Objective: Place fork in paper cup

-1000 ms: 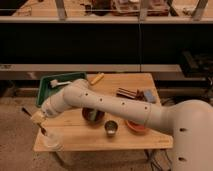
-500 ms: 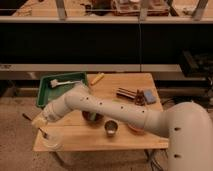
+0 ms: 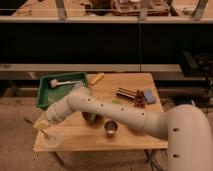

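The white paper cup (image 3: pixel 51 141) stands at the front left corner of the wooden table (image 3: pixel 130 137). My gripper (image 3: pixel 42 125) is at the end of the white arm, just above and slightly left of the cup. It is shut on the fork (image 3: pixel 29 120), a thin slender piece that sticks out up and to the left of the gripper, past the table's left edge. The fork's lower end seems to point down toward the cup's rim; whether it touches the cup I cannot tell.
A green tray (image 3: pixel 47 97) holding a white brush-like tool (image 3: pixel 62 83) sits at the back left. A dark bowl (image 3: pixel 90 116) and a steel cup (image 3: pixel 111 127) lie under the arm. A yellow item (image 3: pixel 97 78), dark pieces (image 3: pixel 125 93) and a blue sponge (image 3: pixel 149 96) lie toward the back right.
The gripper with the fork has sunk a little toward the paper cup.
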Robot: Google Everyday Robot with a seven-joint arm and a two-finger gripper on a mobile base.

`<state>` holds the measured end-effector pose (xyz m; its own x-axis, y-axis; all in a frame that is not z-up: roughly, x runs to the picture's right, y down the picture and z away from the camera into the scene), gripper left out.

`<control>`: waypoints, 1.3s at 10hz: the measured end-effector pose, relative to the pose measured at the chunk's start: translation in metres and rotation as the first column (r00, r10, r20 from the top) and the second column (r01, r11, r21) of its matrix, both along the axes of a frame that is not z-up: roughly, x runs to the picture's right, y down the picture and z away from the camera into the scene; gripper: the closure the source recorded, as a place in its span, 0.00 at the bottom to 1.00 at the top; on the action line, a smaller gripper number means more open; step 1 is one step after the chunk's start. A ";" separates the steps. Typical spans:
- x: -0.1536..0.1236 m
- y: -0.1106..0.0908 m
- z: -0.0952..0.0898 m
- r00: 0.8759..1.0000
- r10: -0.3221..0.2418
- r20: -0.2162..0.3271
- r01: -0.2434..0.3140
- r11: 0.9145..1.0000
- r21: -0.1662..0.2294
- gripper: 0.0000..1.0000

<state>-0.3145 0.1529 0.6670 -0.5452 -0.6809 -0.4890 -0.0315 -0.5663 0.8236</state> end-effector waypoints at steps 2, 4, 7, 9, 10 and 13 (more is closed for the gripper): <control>0.005 0.003 0.004 1.000 -0.002 0.000 0.002 1.000 -0.003 0.97; 0.012 0.006 0.007 1.000 0.001 -0.007 -0.001 1.000 -0.003 0.97; 0.019 0.014 0.016 1.000 0.001 -0.031 -0.001 1.000 -0.006 0.97; 0.020 0.022 0.021 0.999 0.013 -0.042 -0.013 1.000 -0.002 0.97; 0.022 0.025 0.023 0.999 0.019 -0.046 -0.019 1.000 0.006 0.97; 0.018 0.030 0.023 0.998 0.005 -0.055 -0.003 0.999 0.032 0.78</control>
<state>-0.2962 0.1827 0.6897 -0.5688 -0.6678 -0.4800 0.0155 -0.5922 0.8056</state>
